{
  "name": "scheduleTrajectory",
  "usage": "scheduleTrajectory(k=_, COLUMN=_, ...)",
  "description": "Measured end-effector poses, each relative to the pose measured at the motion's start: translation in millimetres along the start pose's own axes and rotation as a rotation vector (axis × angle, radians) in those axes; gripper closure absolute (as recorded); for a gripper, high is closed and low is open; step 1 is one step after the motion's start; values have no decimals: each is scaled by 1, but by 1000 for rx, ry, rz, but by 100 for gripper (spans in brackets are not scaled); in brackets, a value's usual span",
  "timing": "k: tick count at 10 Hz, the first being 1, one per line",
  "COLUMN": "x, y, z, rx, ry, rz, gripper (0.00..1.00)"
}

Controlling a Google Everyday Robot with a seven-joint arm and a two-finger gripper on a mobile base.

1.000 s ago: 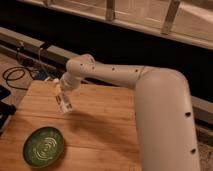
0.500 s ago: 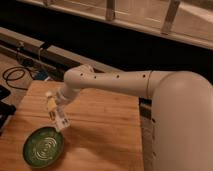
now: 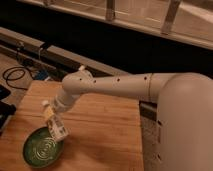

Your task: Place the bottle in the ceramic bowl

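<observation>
The small white bottle with a printed label hangs tilted in my gripper, just above the far right rim of the dark green ceramic bowl. The bowl sits at the near left of the wooden table and shows pale rings inside. My white arm reaches in from the right, across the table, down to the bowl. The gripper is shut on the bottle's upper part, cap end up and to the left.
Black cables lie on the floor at the far left beyond the table. A dark ledge and rail run behind the table. My white body fills the right side.
The arm has swung nearer with the bottle, from over the table's left part to just above the bowl's right rim.
</observation>
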Motion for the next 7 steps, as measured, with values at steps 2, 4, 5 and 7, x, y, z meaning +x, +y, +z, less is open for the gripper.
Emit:
scheduleTrajectory(k=2, x=0, y=0, z=1, rx=0, ry=1, rz=1, gripper=100)
scheduleTrajectory(k=4, x=-3, y=-2, z=2, rx=-7, ry=14, rz=-7, gripper=100)
scheduleTrajectory(k=5, x=-5, y=2, z=9, rx=-8, ry=47, rz=-33, gripper=100)
scheduleTrajectory(k=7, x=1, y=19, z=32, rx=-13, ry=116, rz=-77, gripper=100)
